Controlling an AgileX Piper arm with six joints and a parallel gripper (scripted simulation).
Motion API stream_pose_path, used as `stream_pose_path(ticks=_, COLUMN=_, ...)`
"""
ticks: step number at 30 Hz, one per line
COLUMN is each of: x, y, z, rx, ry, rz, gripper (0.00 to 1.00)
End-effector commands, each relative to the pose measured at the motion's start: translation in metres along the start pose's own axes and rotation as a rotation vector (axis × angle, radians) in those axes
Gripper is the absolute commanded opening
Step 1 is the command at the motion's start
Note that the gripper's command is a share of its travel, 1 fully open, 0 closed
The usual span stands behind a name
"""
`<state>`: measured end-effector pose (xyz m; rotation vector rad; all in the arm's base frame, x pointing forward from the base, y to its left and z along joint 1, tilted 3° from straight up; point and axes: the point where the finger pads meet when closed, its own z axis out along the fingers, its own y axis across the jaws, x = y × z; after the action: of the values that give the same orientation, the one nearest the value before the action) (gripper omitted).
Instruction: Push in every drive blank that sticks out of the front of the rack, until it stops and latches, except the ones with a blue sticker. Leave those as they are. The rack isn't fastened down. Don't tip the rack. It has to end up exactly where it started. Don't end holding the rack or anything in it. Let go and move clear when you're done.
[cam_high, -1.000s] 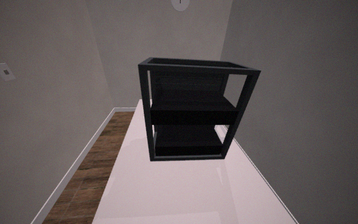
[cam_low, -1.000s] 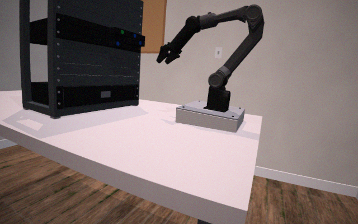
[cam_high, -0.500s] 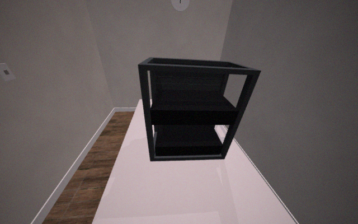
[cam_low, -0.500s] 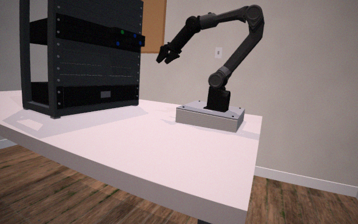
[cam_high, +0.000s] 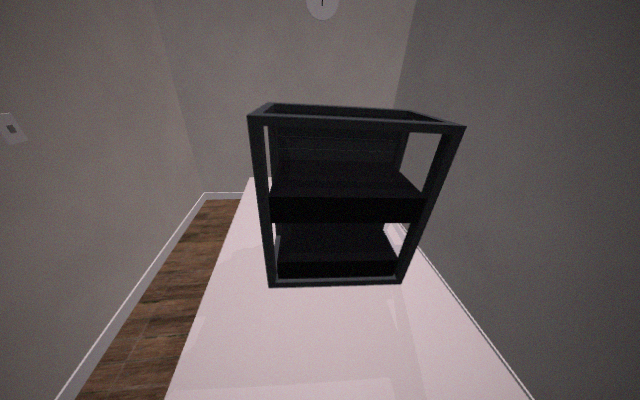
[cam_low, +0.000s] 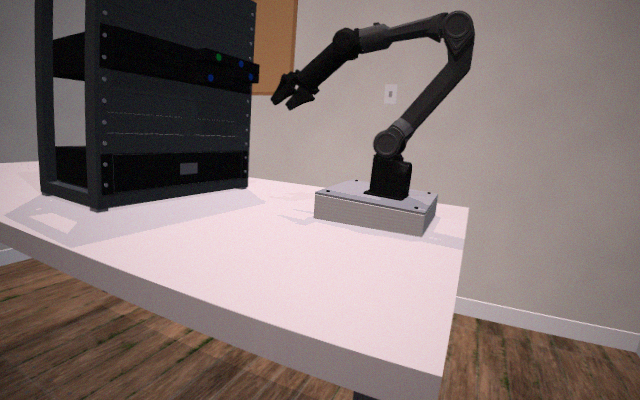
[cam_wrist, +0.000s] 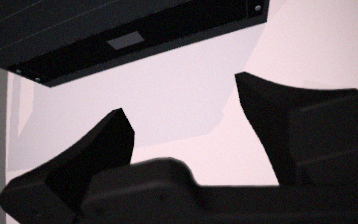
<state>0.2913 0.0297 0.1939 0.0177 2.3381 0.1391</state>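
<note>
Exterior view, from the left: a matte black rack (cam_low: 93, 125) of square-section posts stands upright on the glossy white counter (cam_low: 280, 280), its front rails dotted with small pale screw heads. Near its top, one long flat drive unit (cam_low: 165, 59) juts forward past the front rails; its face carries one green dot and three blue dots toward its right end. Whether those blue dots are stickers cannot be told. Below it lie flush dark grey panels with thin pale seams, and at the bottom a black unit (cam_low: 172, 170) with a small grey rectangular label sits level with the rails.

To the right of the rack, apart from it in the air, the claw (cam_low: 291, 96) hangs at about the height of the jutting unit, its two wedge-shaped fingers spread wide and empty. The dark, round-jointed arm (cam_low: 440, 80) bends back to a grey box base (cam_low: 425, 210) with corner bolts.

The wrist view looks down past the blunt, dull-black fingers at the rack's bottom unit and the smooth counter.

The top view shows the rack's open frame (cam_high: 257, 200) from behind, with two dark shelves inside.
</note>
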Motion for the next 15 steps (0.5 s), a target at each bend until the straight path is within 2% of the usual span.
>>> stream_pose_path(ticks=1, x=-0.004, y=0.009, z=-0.001, rx=-0.029, ry=-0.031, rz=0.017, gripper=1.00)
stream_pose_path(ticks=8, x=-0.023, y=0.042, z=-0.008, rx=-0.145, ry=-0.146, rz=0.097, gripper=1.00)
stream_pose_path(ticks=10, x=-0.023, y=0.042, z=-0.008, rx=-0.145, ry=-0.146, rz=0.097, gripper=1.00)
stream_pose_path(ticks=15, x=-0.037, y=0.067, z=-0.018, rx=-0.244, ry=-0.240, rz=0.183, gripper=1.00)
